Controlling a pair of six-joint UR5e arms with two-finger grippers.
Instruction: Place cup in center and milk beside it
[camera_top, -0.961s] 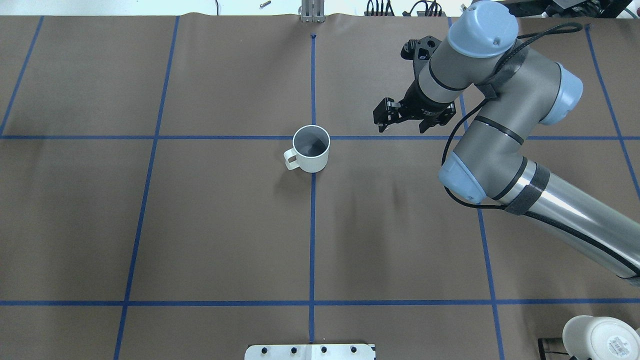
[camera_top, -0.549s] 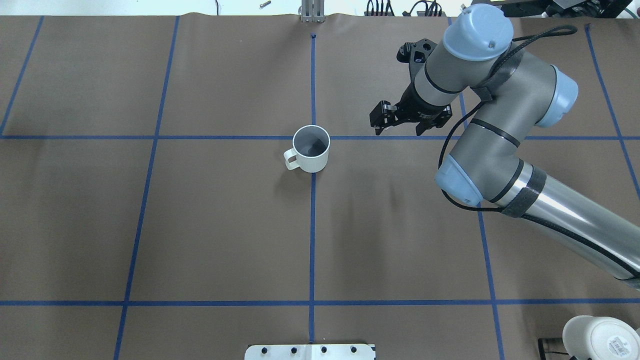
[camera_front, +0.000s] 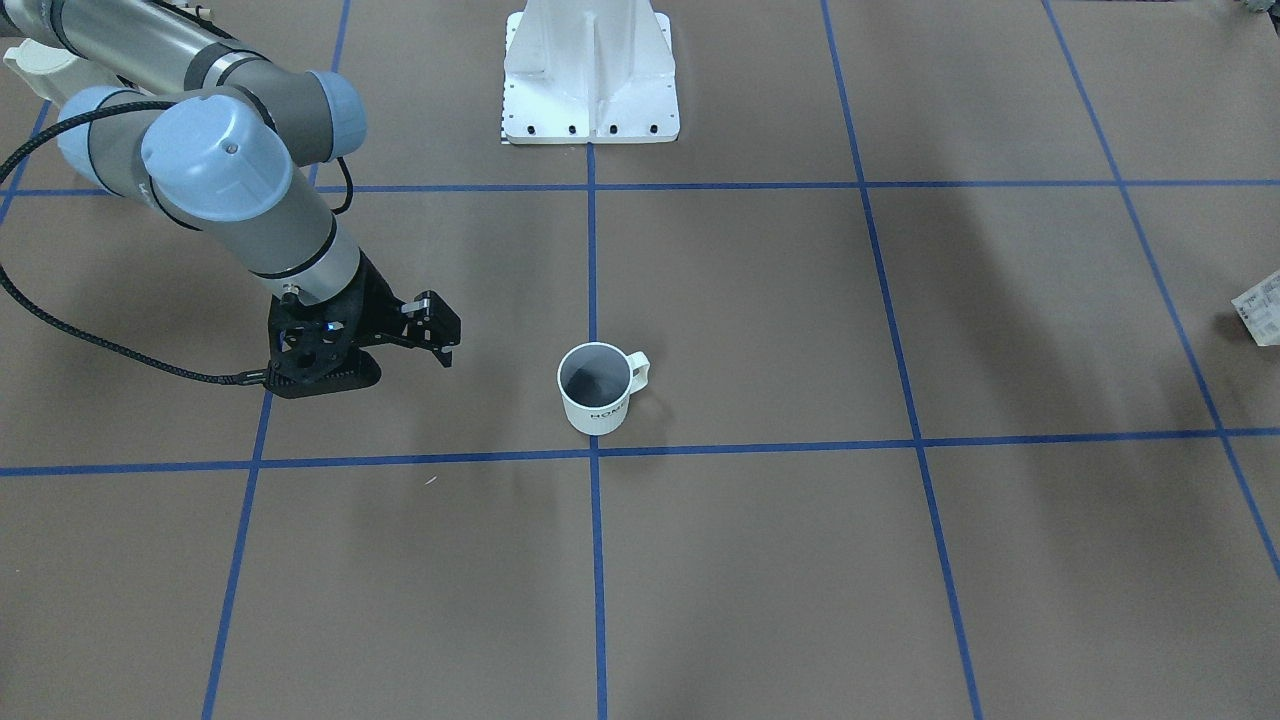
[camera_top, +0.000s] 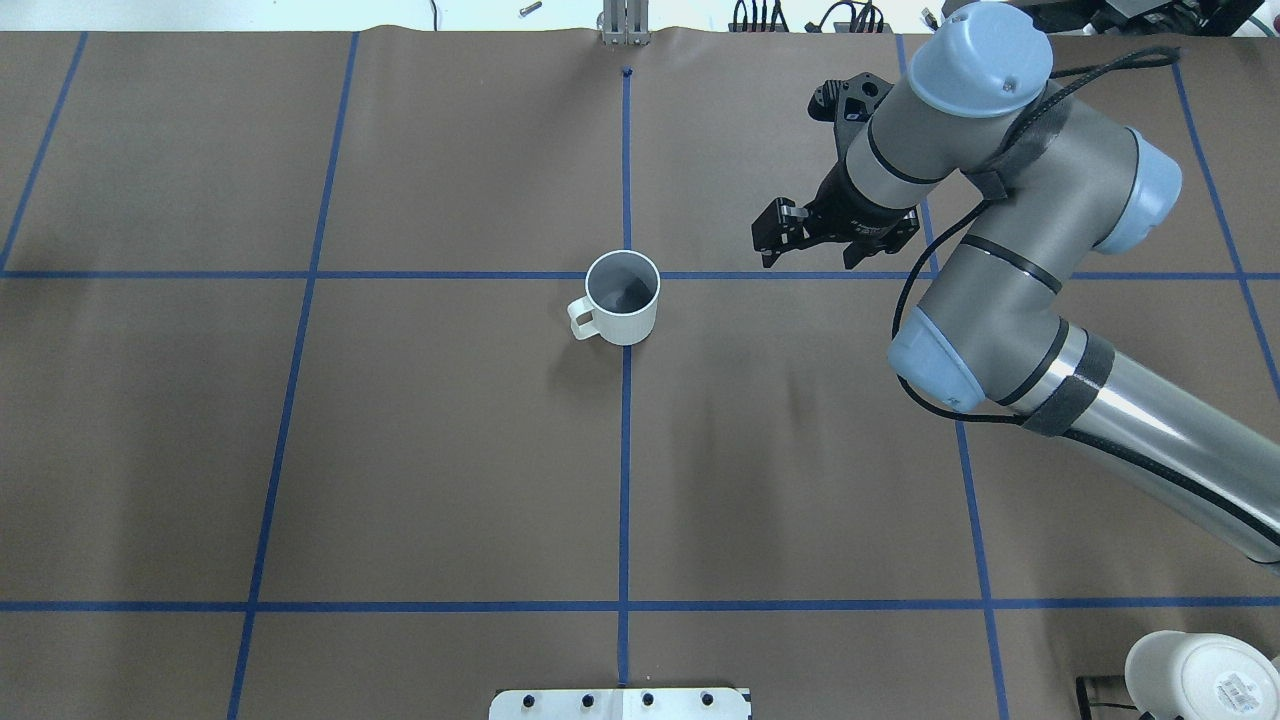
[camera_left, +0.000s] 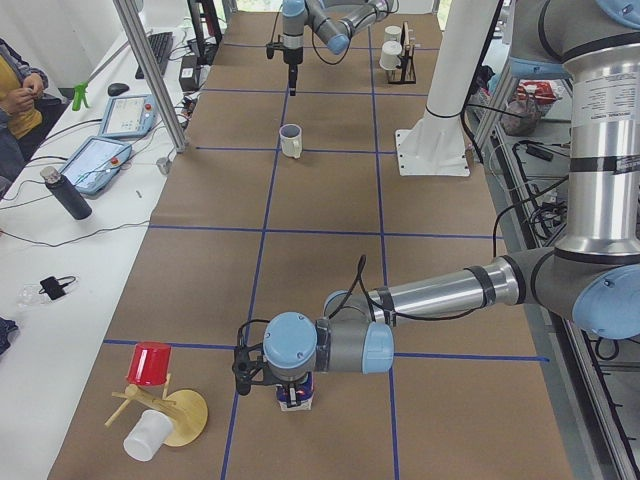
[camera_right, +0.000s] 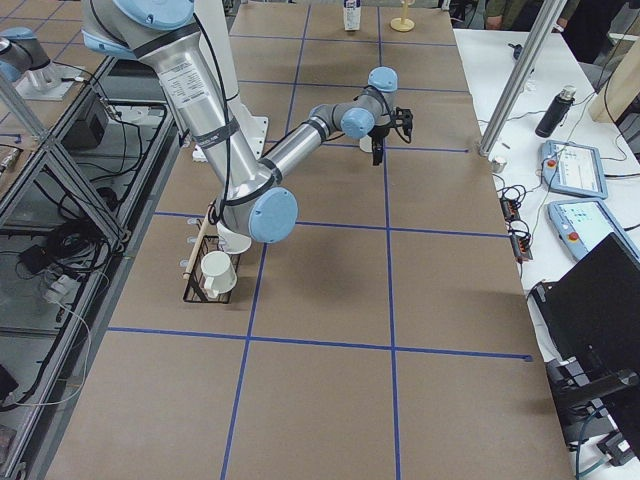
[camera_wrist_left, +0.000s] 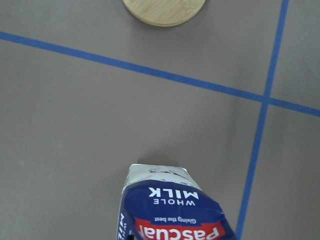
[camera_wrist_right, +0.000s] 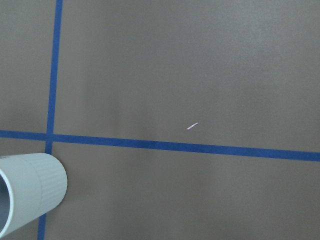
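Brown paper gridded with blue tape covers our tabletop (camera_top: 420, 450). Near its left edge, our left fingers (camera_left: 283, 388) grip the blue-and-white milk carton (camera_wrist_left: 170, 210). The white "HOME" mug (camera_top: 622, 297) stands centred, seemingly placed. Our right fingers (camera_top: 772, 235) hover wide and empty, well apart, toward the right edge.

Silver-grey right arm (camera_top: 1000, 290) has pale-blue joint caps (camera_top: 980, 55), black cable (camera_front: 110, 348), black jaws.

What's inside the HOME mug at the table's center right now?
The HOME mug looks empty: the overhead and front views show only its dark grey interior with a shadowed bottom. The rim hides a strip of inner wall nearest each camera.
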